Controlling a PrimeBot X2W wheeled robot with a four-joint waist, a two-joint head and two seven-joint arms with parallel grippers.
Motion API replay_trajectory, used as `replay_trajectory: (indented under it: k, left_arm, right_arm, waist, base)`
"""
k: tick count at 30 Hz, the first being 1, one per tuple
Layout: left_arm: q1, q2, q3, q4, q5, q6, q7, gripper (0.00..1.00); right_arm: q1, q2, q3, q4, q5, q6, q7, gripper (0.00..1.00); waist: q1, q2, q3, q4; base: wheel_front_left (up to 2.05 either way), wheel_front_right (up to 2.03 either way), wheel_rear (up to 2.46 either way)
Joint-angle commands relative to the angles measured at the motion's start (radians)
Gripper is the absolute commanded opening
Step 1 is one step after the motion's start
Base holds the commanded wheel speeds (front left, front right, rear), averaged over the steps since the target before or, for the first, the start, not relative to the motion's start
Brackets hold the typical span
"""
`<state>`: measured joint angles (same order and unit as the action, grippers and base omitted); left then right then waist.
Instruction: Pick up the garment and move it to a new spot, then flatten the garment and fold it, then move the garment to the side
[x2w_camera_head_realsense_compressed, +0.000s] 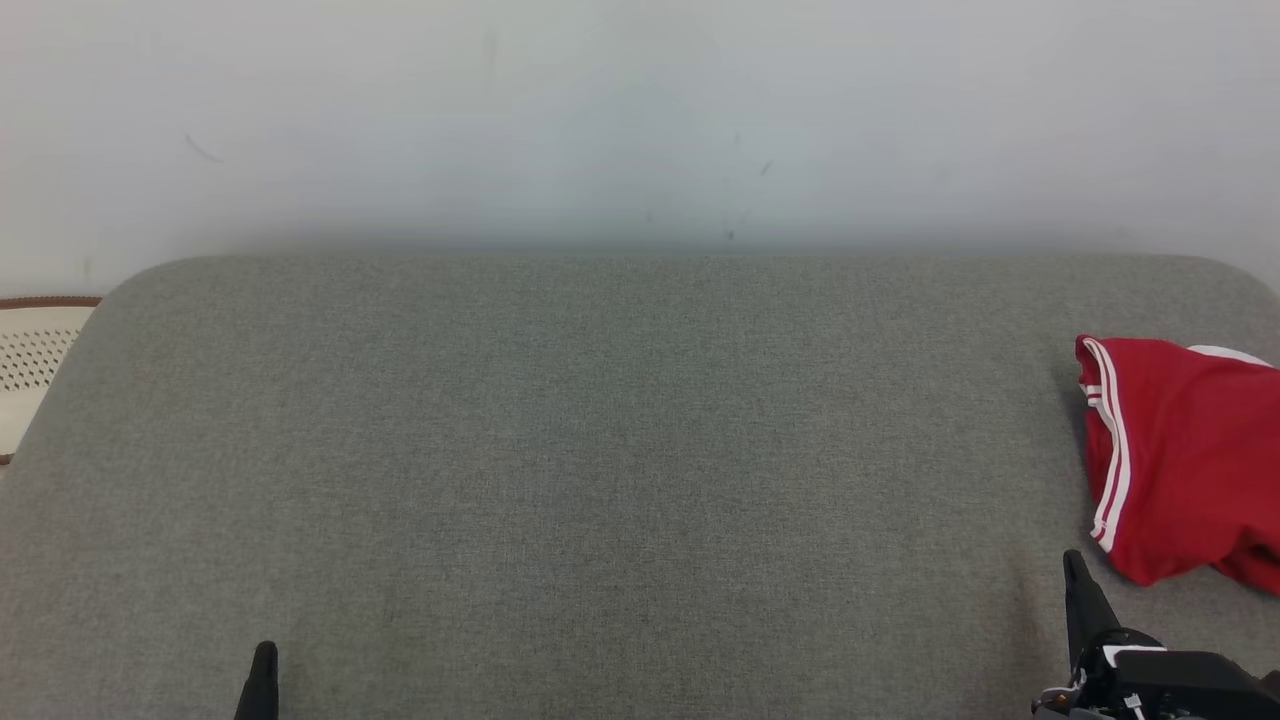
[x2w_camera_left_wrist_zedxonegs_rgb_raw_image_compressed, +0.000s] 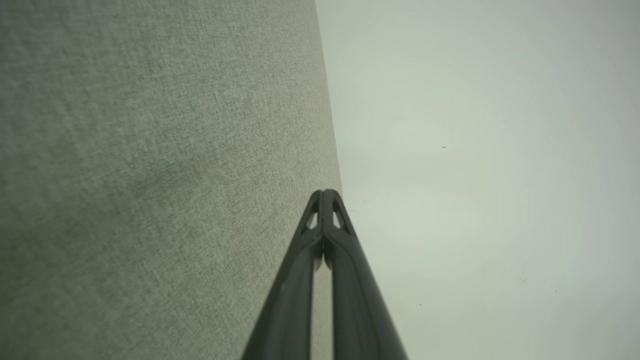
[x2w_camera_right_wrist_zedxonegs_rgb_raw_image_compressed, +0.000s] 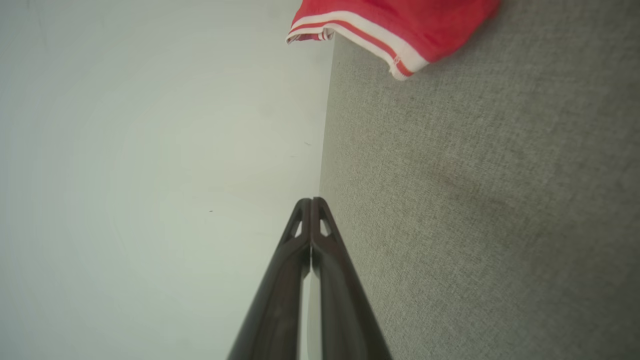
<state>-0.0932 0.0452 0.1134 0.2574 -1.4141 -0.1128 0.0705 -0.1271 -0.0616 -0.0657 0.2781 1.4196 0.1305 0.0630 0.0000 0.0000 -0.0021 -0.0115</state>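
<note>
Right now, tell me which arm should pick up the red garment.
Right, probably. The red garment lies at the grey surface's right edge, just beyond the right hand, which is shut and empty. The left hand sits far across at the lower left, also shut.

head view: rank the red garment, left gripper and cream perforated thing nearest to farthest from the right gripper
From the right gripper, at lower right:
1. red garment, just beyond it at the right edge of the grey surface.
2. left gripper, across at lower left.
3. cream perforated object, past the surface's far left edge.
</note>
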Motion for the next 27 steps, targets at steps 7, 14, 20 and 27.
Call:
replay_trajectory:
  k: [7, 14, 20, 27]
  left_arm:
    - [-0.012, 0.007, 0.006, -0.008, -0.076, -0.01, 0.019, 0.0]
    - [-0.015, 0.007, 0.009, -0.011, -0.128, -0.014, 0.032, 0.0]
    - [-0.017, 0.007, 0.011, -0.014, -0.178, -0.018, 0.045, 0.0]
    - [-0.018, 0.007, 0.013, -0.015, -0.201, -0.02, 0.051, 0.0]
  right_arm:
    - [0.014, 0.006, -0.016, -0.014, 0.068, 0.0, 0.019, 0.0]
    - [0.015, 0.009, -0.028, -0.021, 0.123, 0.0, 0.033, 0.0]
    - [0.017, 0.012, -0.038, -0.026, 0.174, 0.0, 0.045, 0.0]
    - [0.017, 0.013, -0.044, -0.028, 0.194, 0.0, 0.05, 0.0]
  waist:
    - [0.0, 0.0, 0.001, 0.003]
    - [0.0, 0.0, 0.003, 0.007]
    - [0.0, 0.0, 0.004, 0.01]
    - [0.0, 0.0, 0.005, 0.012]
  base:
    - [0.0, 0.0, 0.0]
    - [0.0, 0.0, 0.0]
    - [0.0, 0.0, 0.0]
    - [0.0, 0.0, 0.0]
